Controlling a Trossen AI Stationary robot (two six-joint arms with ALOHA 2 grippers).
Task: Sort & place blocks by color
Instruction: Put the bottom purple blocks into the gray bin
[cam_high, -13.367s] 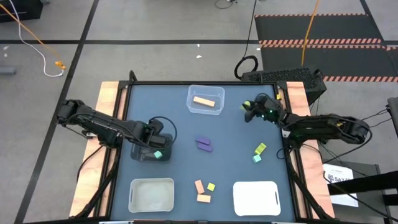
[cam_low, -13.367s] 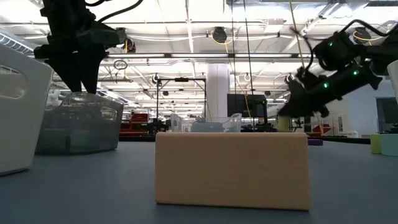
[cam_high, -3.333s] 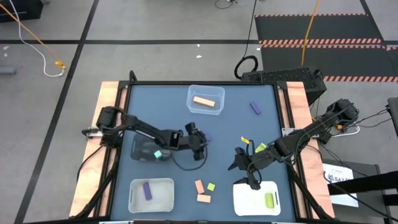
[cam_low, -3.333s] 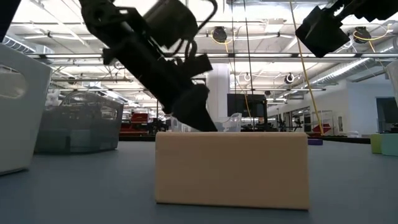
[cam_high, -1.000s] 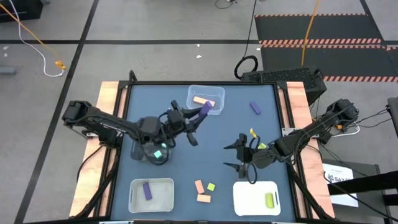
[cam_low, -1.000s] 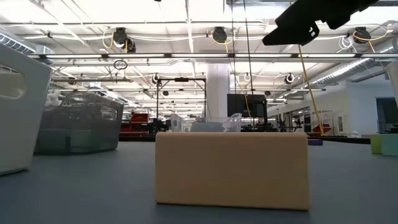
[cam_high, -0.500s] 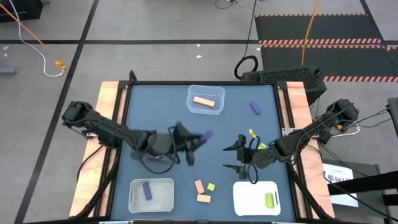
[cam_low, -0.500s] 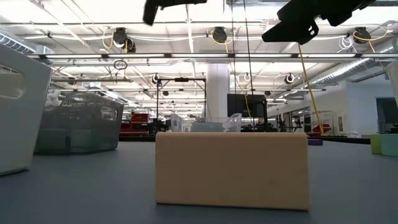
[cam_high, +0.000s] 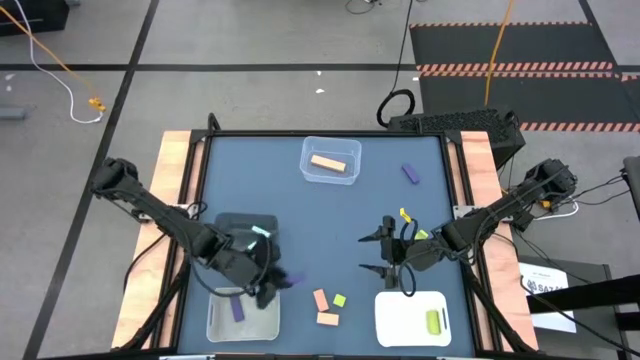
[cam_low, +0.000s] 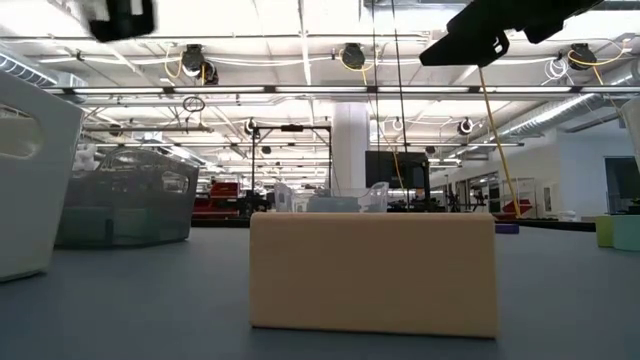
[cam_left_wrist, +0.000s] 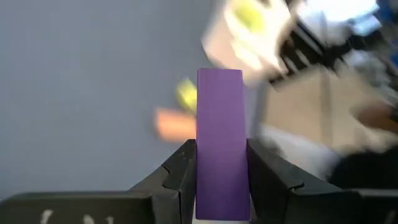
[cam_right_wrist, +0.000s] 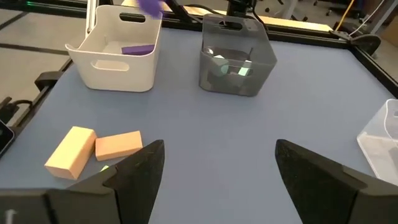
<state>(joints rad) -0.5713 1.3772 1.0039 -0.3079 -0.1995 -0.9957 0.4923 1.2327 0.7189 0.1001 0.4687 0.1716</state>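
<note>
1. Jaws on the left gripper (cam_left_wrist: 221, 180) are closed tight on a purple bar (cam_left_wrist: 220, 137), which stands out lengthwise between the fingers; seen from overhead, the gripper (cam_high: 272, 288) hangs at the right edge of the near-left white bin (cam_high: 215, 318).
2. Jaws on the right gripper (cam_right_wrist: 214, 168) stand partly apart and hold nothing; it hovers above the bench (cam_high: 380, 200) just in front of the near-right white bin (cam_high: 385, 320).
3. To finish this step well, I judge the left arm should carry the bar fully over the bin's opening, clear of the rim, lower it a little and only then release, so it drops flat beside the purple block (cam_high: 236, 307) already inside.
4. Near row of containers: the left white bin holds that one purple block; the right white bin holds a yellow-green block (cam_high: 433, 321).
5. Between those bins, loose on the bench, lie two pale orange blocks (cam_high: 323, 308) and a small yellow-green cube (cam_high: 340, 300).
6. Middle: the dark bin (cam_high: 232, 222) holds two teal blocks (cam_right_wrist: 241, 71).
7. Beside the right arm, a yellow-green block (cam_high: 418, 236) is partly hidden.
8. Far: the clear bin (cam_high: 308, 172) holds a pale orange bar (cam_high: 327, 163), and a purple block (cam_high: 408, 173) lies unsorted to its right.
</note>
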